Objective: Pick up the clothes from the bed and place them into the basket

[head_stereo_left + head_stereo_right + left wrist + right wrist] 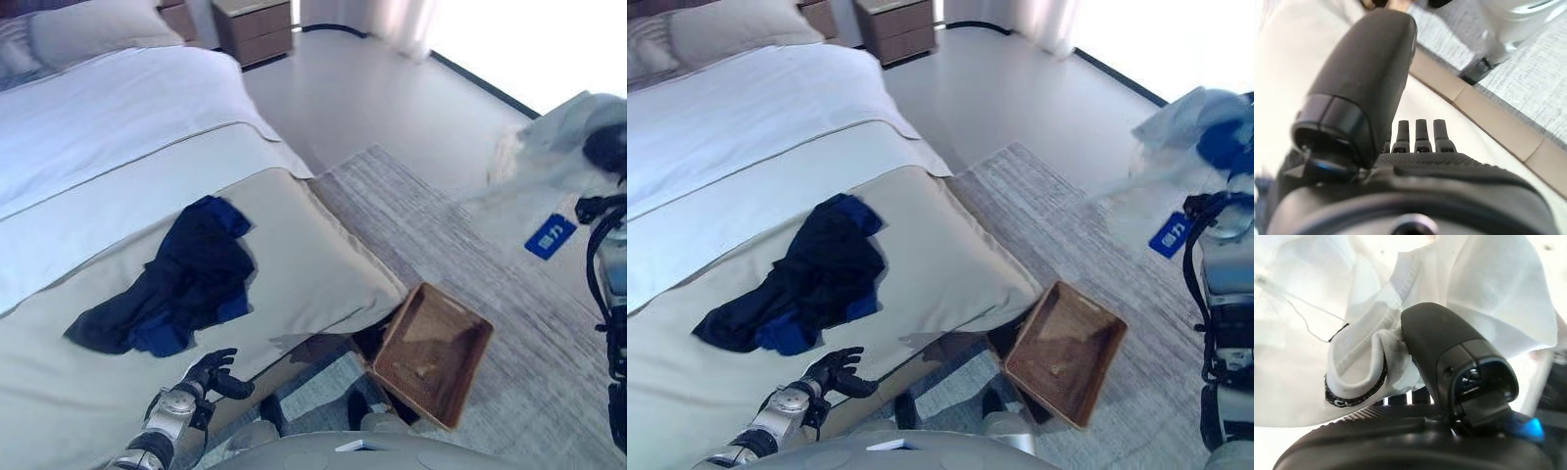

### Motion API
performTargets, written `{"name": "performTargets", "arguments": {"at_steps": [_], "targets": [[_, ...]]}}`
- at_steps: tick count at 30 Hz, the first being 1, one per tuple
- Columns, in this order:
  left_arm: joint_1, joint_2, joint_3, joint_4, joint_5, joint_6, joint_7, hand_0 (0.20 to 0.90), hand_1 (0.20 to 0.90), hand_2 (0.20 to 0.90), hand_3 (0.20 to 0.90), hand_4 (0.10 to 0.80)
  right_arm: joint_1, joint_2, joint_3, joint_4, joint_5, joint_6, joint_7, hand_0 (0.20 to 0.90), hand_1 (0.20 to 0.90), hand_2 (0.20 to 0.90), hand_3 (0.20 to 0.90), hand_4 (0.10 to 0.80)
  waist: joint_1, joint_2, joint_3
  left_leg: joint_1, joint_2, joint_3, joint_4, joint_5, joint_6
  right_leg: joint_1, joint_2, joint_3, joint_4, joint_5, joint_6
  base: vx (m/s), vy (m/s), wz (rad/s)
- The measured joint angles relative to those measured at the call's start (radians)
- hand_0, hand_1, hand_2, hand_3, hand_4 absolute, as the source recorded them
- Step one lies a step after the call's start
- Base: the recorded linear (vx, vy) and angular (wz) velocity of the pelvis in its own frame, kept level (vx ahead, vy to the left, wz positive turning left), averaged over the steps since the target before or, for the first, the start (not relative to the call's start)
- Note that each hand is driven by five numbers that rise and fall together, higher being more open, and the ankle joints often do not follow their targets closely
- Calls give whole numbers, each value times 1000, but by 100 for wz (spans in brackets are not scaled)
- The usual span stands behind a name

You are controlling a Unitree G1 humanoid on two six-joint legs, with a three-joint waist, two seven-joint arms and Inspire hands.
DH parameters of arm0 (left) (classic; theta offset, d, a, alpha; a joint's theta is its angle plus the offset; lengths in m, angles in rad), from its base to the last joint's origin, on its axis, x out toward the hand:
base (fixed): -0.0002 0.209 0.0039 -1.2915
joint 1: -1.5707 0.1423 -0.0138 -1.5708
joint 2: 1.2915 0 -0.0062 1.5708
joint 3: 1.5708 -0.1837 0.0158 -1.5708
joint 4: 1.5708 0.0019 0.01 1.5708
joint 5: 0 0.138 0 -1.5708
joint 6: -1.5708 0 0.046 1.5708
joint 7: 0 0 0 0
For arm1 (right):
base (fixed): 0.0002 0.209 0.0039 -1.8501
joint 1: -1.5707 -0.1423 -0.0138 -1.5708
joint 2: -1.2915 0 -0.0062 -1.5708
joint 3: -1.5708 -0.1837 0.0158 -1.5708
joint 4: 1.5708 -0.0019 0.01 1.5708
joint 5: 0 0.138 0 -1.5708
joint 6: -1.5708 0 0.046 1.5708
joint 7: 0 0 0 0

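A dark navy and blue garment (186, 279) lies crumpled on the beige bed cover (313, 255). My left hand (213, 375) rests open on the bed's near edge, just below that garment and not touching it. My right hand (1449, 357) is raised at the far right, its thumb pinching a white garment (554, 157) with a blue tag (550, 236); the cloth hangs in the air over the floor. A brown woven basket (436, 354) stands tilted on the floor against the bed's corner, below and left of the white garment.
A grey striped rug (460, 235) lies under the basket beside the bed. Two wooden nightstands (257, 27) stand at the far end. Pillows (88, 29) lie at the head of the bed, on white sheets (118, 117).
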Motion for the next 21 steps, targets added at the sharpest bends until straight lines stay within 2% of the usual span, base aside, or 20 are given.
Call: {"name": "performTargets", "arguments": {"at_steps": [6, 10, 13, 16, 18, 21], "targets": [[-23, 0, -24, -7, 0, 3, -16, 900, 900, 900, 900, 800, 26, 43, 11, 180, 4, 7, 89, 300, 300, 300, 200, 100, -12, 16, -9, 15, 17, 32, 0, -2, -3, -2, 17, 29, 0, 3, -5, -29, -74, -17], [-8, 1, -49, -7, 10, 7, -28, 900, 900, 900, 900, 800, 29, 72, 19, 285, -4, 16, 103, 300, 300, 300, 200, 100, -12, 40, -23, 15, 18, 47, 0, -2, -4, -14, 17, 42, -1, 6, -9, -49, -88, -11], [-11, 1, -70, -7, 11, 6, -30, 900, 900, 900, 900, 800, 30, 78, 66, 386, -4, 33, 99, 300, 300, 300, 200, 100, -5, 55, -27, 8, 21, 46, 0, -1, -5, -20, 14, 40, -1, 6, -9, -69, -85, 1], [-23, 2, -89, -9, 9, 6, -33, 900, 900, 900, 900, 800, 30, 100, 91, 474, -3, 50, 81, 300, 300, 300, 200, 100, 4, 81, -29, -33, 18, 45, 0, 8, -11, -61, 5, 32, 0, 16, -9, -192, -121, 3], [-53, 3, -115, -9, 6, 6, -30, 900, 900, 900, 900, 800, 19, 108, 99, 548, 6, 49, 57, 300, 300, 300, 200, 100, 21, 107, -16, -79, 14, 38, 1, 24, -4, -106, 0, 25, 7, 27, -10, -332, -89, 10], [-124, 11, -141, -9, -36, 4, -22, 900, 900, 900, 900, 800, -49, 107, 130, 653, 11, 47, 28, 300, 300, 300, 200, 100, 28, 149, 44, -163, 12, 19, 26, 40, 2, -193, -4, 12, 54, 31, -9, -242, 5, 15]]}}
